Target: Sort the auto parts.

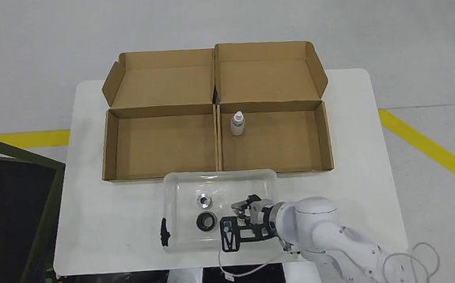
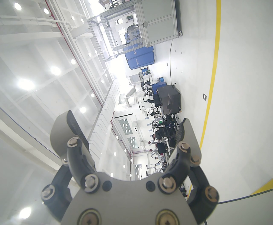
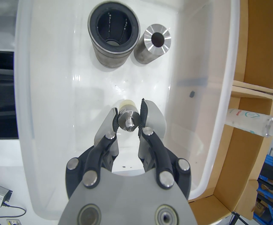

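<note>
My right gripper (image 3: 128, 119) is down inside the clear plastic tray (image 3: 215, 89), shut on a small metal stud (image 3: 128, 121) with a threaded end and a cream tip. Just beyond it in the tray stand a large black-lined bearing (image 3: 113, 36) and a silver sleeve (image 3: 152, 45), side by side and apart from the fingers. From above, the same gripper (image 1: 244, 209) sits in the tray (image 1: 175, 189), right of the bearing (image 1: 207, 220) and the sleeve (image 1: 205, 200). My left gripper (image 2: 127, 119) is open, holds nothing and points out into the room.
Two open cardboard boxes lie behind the tray, the left one (image 1: 160, 146) bare inside. The right one (image 1: 273, 142) holds a white bottle (image 1: 238, 123), whose body (image 3: 245, 122) also appears past the tray rim. White table surrounds them.
</note>
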### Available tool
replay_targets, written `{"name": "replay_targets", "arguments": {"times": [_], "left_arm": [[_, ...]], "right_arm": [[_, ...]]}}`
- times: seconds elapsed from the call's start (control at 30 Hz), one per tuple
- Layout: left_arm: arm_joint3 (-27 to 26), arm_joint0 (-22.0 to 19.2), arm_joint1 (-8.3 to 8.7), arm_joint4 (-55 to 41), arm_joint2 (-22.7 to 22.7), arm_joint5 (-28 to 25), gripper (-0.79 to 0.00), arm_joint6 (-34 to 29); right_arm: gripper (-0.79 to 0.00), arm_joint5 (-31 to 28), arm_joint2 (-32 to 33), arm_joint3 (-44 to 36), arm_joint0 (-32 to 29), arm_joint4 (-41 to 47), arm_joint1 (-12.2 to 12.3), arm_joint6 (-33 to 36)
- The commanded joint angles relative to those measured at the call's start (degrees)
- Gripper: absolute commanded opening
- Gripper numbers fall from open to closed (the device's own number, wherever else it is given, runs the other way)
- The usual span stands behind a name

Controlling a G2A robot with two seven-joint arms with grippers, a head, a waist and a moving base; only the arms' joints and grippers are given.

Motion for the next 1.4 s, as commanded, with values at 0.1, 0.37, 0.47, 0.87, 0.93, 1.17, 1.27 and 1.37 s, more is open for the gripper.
{"name": "replay_targets", "arguments": {"times": [0.1, 0.37, 0.47, 0.87, 0.93, 1.17, 1.27, 1.37], "left_arm": [[0.0, 0.0, 0.0, 0.0, 0.0, 0.0, 0.0, 0.0], [0.0, 0.0, 0.0, 0.0, 0.0, 0.0, 0.0, 0.0], [0.0, 0.0, 0.0, 0.0, 0.0, 0.0, 0.0, 0.0], [0.0, 0.0, 0.0, 0.0, 0.0, 0.0, 0.0, 0.0], [0.0, 0.0, 0.0, 0.0, 0.0, 0.0, 0.0, 0.0], [0.0, 0.0, 0.0, 0.0, 0.0, 0.0, 0.0, 0.0], [0.0, 0.0, 0.0, 0.0, 0.0, 0.0, 0.0, 0.0], [0.0, 0.0, 0.0, 0.0, 0.0, 0.0, 0.0, 0.0]], "right_arm": [[-0.785, 0.99, 1.31, -1.8, -0.63, -1.2, 0.29, -4.29], [-0.785, 3.24, 5.16, -3.09, -1.7, -2.47, 0.87, -16.74], [-0.785, 3.96, 6.75, -3.18, -2.12, -2.8, 1.1, -21.39], [-0.785, 7.58, 13.22, -2.46, -3.87, -1.73, 1.78, -36.12], [-0.785, 8.04, 14.27, -2.33, -4.08, -1.11, 1.85, -37.85], [-0.785, 6.66, 16.42, -1.99, -4.08, 2.39, 2.03, -42.0], [-0.785, 7.36, 17.23, -1.66, -3.98, 3.67, 2.01, -43.14], [-0.785, 7.87, 17.93, -1.19, -3.77, 4.88, 1.98, -44.3]]}}
